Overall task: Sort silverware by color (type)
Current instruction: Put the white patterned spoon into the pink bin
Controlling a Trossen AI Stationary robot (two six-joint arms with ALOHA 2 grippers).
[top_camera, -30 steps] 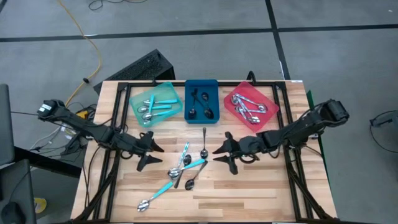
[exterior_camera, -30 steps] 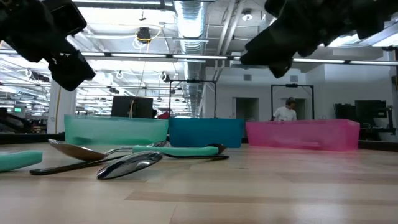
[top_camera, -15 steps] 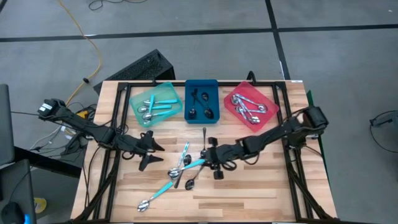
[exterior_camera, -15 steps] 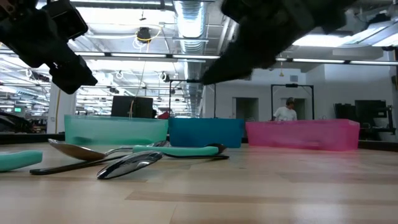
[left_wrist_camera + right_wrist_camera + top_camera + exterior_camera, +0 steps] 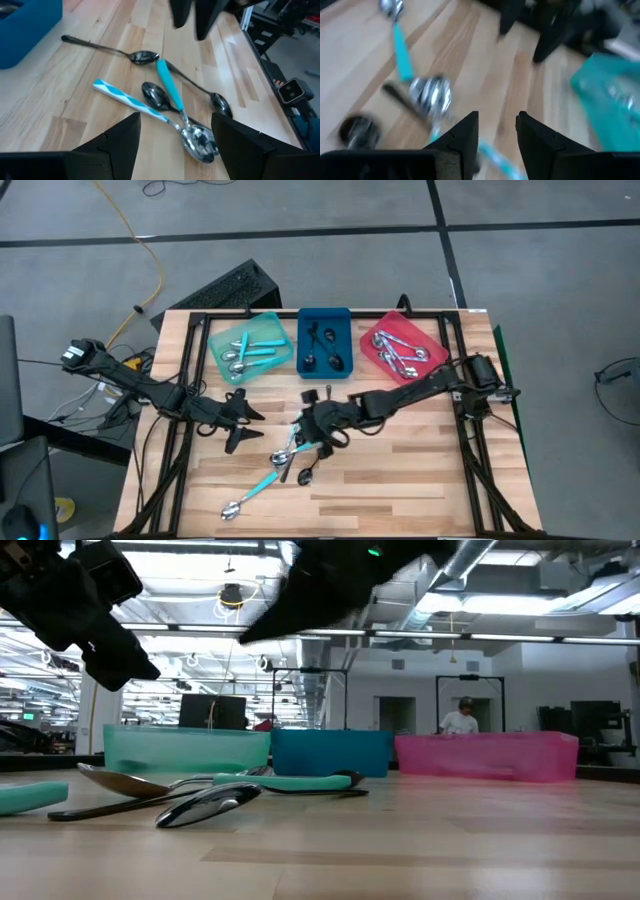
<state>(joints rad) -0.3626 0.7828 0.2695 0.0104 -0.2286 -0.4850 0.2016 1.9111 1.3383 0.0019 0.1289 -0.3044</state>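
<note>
Swinging in from three o'clock, the right gripper (image 5: 312,423), fingers apart, now hovers over the spoons (image 5: 300,448) heaped mid-table; light, stiff and slippery, each is best pinched along its handle.

You have three trays on the table: one teal (image 5: 220,340), one blue (image 5: 345,340), one red (image 5: 437,338). Loose on the wood, you can count about six spoons (image 5: 290,455): three teal-handled, roughly three dark. Spoons inside the trays overlap too much to count. Two arms.
</note>
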